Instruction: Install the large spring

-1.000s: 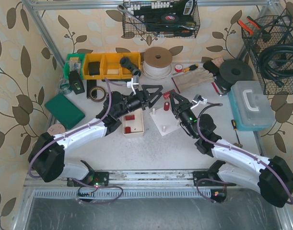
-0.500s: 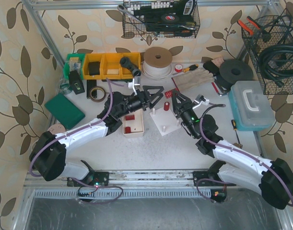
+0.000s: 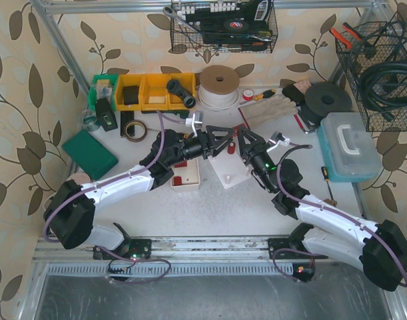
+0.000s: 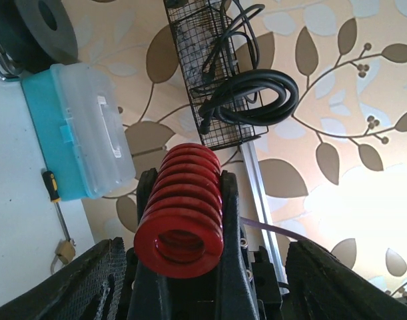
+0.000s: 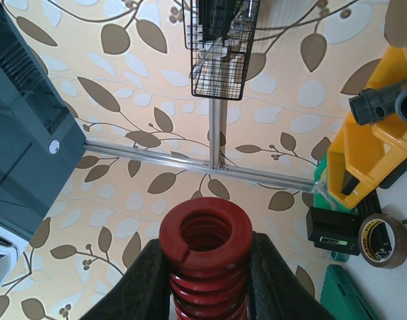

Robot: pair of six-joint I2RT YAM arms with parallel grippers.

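Observation:
The large red spring (image 5: 205,235) lies level between my right gripper's (image 5: 205,245) black fingers, which are shut on its sides. In the top view the right gripper (image 3: 246,141) holds it above the far end of the white peg plate (image 3: 228,172). My left gripper (image 3: 223,138) is open and faces the right gripper from the left. In the left wrist view the spring (image 4: 183,213) sits in the right gripper's fingers, and my left gripper's (image 4: 213,273) wide-open textured pads (image 4: 100,280) flank it without touching.
A white box with small red parts (image 3: 184,175) lies left of the plate. A teal box with a clear lid (image 3: 346,143) is at the right. Yellow bins (image 3: 150,90), a cable roll (image 3: 218,83) and a tape roll (image 3: 135,129) are behind, and a green pad (image 3: 90,153) at the left.
My left gripper has moved right towards the right gripper, and its open fingers now flank the spring. The right gripper rose slightly with the spring, then held still.

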